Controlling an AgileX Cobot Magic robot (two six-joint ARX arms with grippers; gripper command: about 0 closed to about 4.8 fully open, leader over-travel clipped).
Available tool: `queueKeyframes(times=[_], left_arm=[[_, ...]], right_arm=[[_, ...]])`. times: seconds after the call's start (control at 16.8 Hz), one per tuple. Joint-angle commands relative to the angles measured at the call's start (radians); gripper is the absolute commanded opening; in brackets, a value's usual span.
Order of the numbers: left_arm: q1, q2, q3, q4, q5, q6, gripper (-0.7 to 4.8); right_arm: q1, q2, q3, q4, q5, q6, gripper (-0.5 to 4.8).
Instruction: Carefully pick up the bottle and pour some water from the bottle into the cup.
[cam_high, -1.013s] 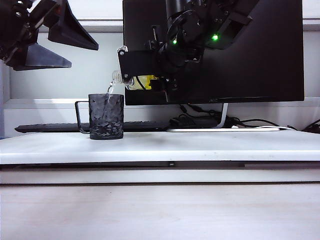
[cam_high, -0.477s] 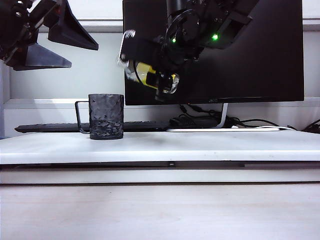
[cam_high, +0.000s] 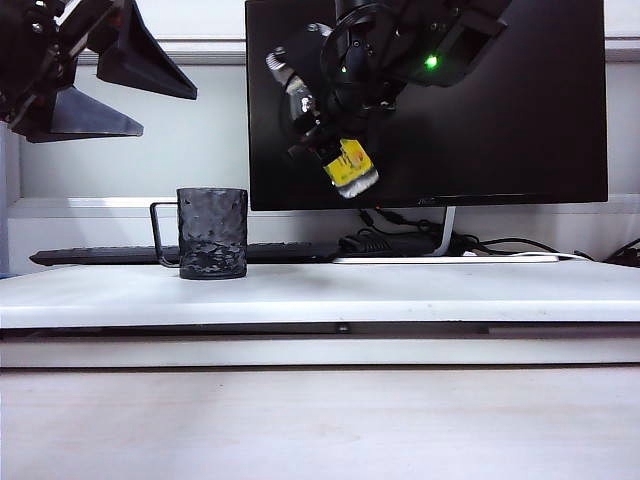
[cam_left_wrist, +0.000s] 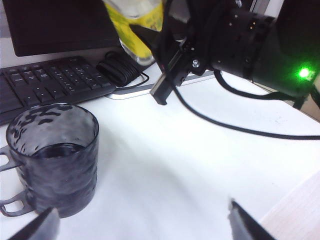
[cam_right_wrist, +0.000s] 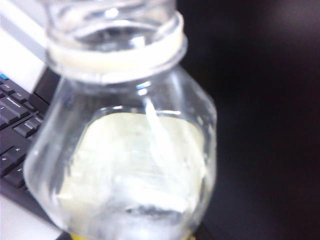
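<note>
Right hand (cam_high: 330, 135) is pinching the bottle (cam_high: 345, 162) round its body, up in the air in front of the black monitor (cam_high: 520, 110), clear of the surface (cam_high: 400, 290). Bottle sits tilted, neck up toward the arm, yellow-label end lower and pointing away from the cup. No stream leaving the neck.

Cup (cam_high: 212, 233) stands upright near the surface's back edge, toward its left end, handle facing the left edge. Left wrist view shows dark liquid low inside the cup (cam_left_wrist: 52, 157), so water looks to be in already; the pour seems done or nearly so.

Left hand (cam_high: 70, 75) spread wide, holding nothing, parked high above the surface's left end, well apart from the cup. Its two tips (cam_left_wrist: 37, 227) show near the cup in its wrist view, not touching.

Handling judgement: bottle is thin clear plastic, light, partly filled, so it will dent under a hard squeeze and push water (cam_right_wrist: 145, 215) out of the capless neck. Smooth wall, likely slippery if wet. Best hold is mid-body on the label band, where the wall is straight; not the neck. Keep it neck-up when moving, since sloshing shifts its weight.

Cup looks rigid and stable, with a thick moulded handle. Keyboard (cam_high: 120, 255) and cables lie behind it, a spill risk.
</note>
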Motion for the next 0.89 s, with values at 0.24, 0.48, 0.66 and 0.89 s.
queueKeyframes(times=[0.24,0.48,0.66,0.89], left_arm=[[0.001,-0.006,0.003,0.043,0.007,-0.048,4.79],[0.001,-0.007,0.003,0.040,0.027,-0.074,4.79],[0.001,-0.007,0.003,0.039,0.049,-0.074,4.79],[0.001,-0.007,0.003,0.035,0.050,-0.074,4.79]], right_arm=[[-0.002,-0.108,0.009,-0.103,0.074,0.423,2.07],[-0.002,-0.117,0.009,-0.180,0.103,0.499,2.07],[-0.002,-0.122,0.007,-0.290,0.100,0.614,2.07],[-0.002,-0.122,-0.058,-0.311,0.099,0.680,2.07]])
